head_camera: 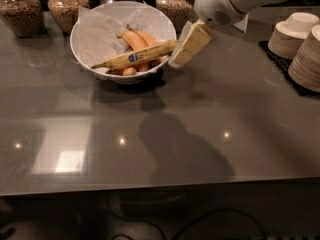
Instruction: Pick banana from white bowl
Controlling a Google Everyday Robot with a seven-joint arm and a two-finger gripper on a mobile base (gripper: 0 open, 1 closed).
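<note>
The white bowl [90, 39] stands at the back left of the grey table, lined with crinkled white paper. The banana [135, 57], long and dull yellow with a blue sticker, lies across the bowl with its right tip over the rim. Two shorter orange-yellow bananas [140, 40] lie behind it. My gripper [189, 45], with cream fingers on a white arm, hangs just to the right of the bowl, next to the banana's right tip.
Several glass jars [22, 11] with brown filling stand along the back edge behind the bowl. Stacks of beige plates [300, 41] sit on a dark mat at the right. The grey table [175, 134] stretches toward the front.
</note>
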